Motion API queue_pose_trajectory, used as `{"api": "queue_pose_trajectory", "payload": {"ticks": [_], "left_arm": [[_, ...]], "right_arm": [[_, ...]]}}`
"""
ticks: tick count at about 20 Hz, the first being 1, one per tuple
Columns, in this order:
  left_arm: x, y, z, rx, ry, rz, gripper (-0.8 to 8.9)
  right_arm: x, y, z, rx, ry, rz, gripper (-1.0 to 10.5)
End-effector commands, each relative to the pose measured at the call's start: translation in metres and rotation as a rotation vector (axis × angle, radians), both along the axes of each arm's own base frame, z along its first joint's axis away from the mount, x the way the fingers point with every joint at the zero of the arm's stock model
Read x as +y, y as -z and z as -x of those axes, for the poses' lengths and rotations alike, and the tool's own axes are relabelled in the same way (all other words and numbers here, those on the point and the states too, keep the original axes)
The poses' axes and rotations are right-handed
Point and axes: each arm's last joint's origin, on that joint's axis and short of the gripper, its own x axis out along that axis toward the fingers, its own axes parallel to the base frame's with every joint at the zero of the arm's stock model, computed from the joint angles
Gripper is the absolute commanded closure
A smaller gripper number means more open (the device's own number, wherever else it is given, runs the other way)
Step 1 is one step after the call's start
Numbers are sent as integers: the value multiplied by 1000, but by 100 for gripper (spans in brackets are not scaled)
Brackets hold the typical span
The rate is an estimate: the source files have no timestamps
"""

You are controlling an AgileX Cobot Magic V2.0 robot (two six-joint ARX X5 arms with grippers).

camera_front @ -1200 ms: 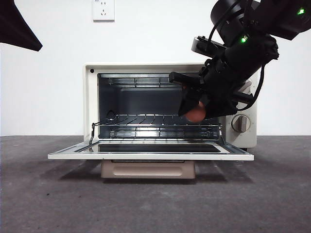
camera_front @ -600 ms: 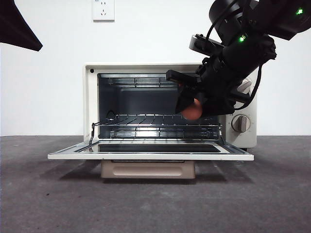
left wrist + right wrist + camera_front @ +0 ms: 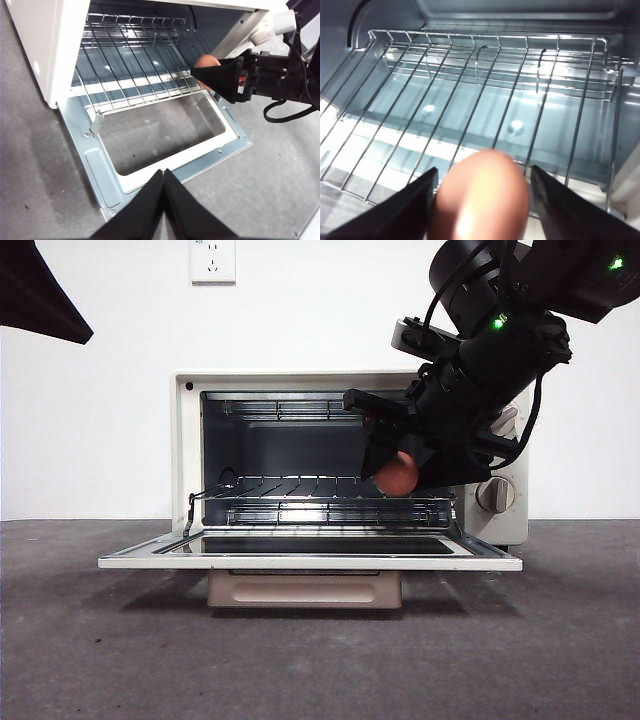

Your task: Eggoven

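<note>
I have released the egg (image 3: 482, 197) from the right end effector (image 3: 400, 465), on the front right of the oven (image 3: 190, 455) rack (image 3: 485, 100). Left end effector (image 3: 162, 175) waits, jaws together. Next I'd back the right one up and away from the egg

R arm (image 3: 490, 360): black, bulky | green LEDs | black cables | poss. white connector; L jaws: black, tapered

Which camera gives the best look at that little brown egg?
The right wrist view: the smooth reddish-brown egg fills the foreground between the right gripper fingers. The front view shows it small and half hidden; the left wrist view shows only its top.
</note>
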Motion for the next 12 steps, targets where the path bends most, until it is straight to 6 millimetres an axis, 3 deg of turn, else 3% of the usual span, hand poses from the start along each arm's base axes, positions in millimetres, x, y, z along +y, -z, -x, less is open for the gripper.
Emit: {"api": "queue_pose_trajectory", "payload": {"ticks": [1, 12], "left_arm": [[-2, -3, -1, -13, 10, 3, 807], [-2, -3, -1, -14, 10, 2, 807]], "right_arm": [[5, 1, -4, 2, 3, -13, 635], [1, -24, 4, -55, -7, -51, 625]]}}
